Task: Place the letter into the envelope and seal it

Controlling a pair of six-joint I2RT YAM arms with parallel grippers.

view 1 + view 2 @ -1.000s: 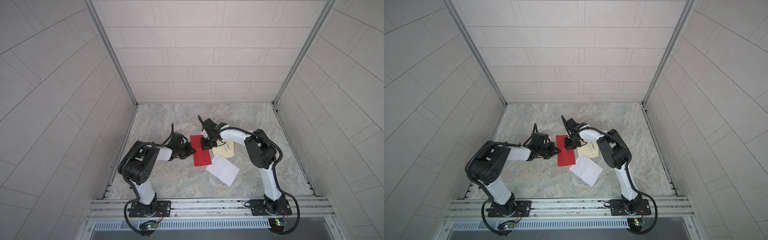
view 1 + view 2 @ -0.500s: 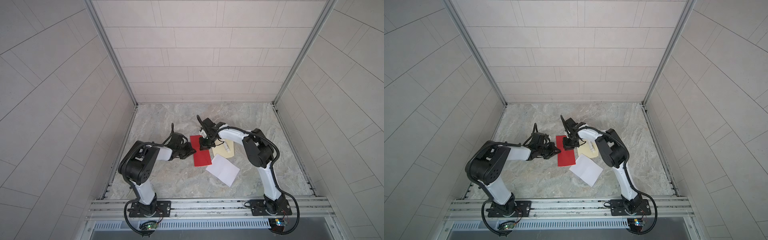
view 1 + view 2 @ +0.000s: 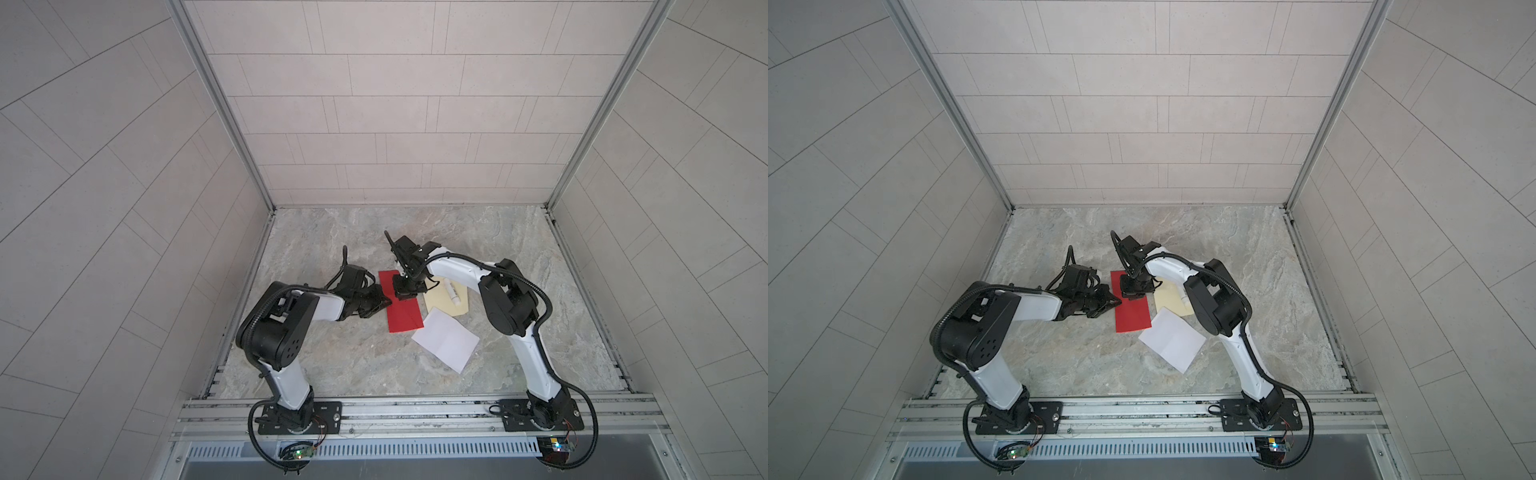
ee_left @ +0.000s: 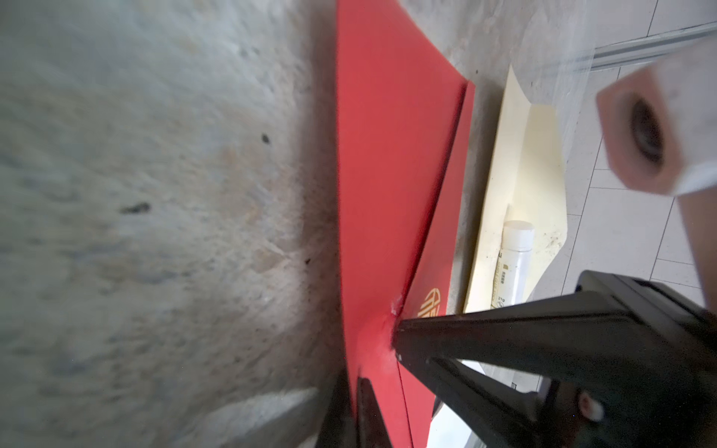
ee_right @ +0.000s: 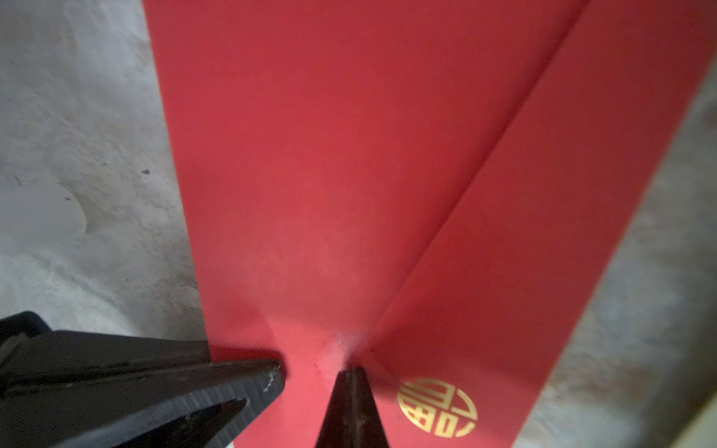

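Note:
A red envelope [image 3: 404, 313] [image 3: 1133, 318] lies flat mid-table, with a gold emblem [image 5: 436, 407] near the middle of its length. My left gripper [image 3: 384, 301] [image 3: 1115, 305] [image 4: 357, 411] is shut on its left edge. My right gripper [image 3: 405, 293] [image 3: 1133, 293] [image 5: 351, 388] comes down from above and is shut on the envelope's upper layer, where a diagonal fold line ends. The two grippers' tips sit close together. The white folded letter [image 3: 446, 343] [image 3: 1173, 338] lies loose on the table just right of the envelope's near end, held by neither gripper.
A cream sheet [image 3: 440, 305] [image 4: 523, 155] lies right of the envelope with a white glue stick [image 3: 452, 293] [image 4: 512, 263] on it, under my right forearm. Tiled walls enclose the marble table [image 3: 374, 361] on three sides.
My right arm has shifted very slightly to the left. The envelope, the letter and my left gripper stay where they were.

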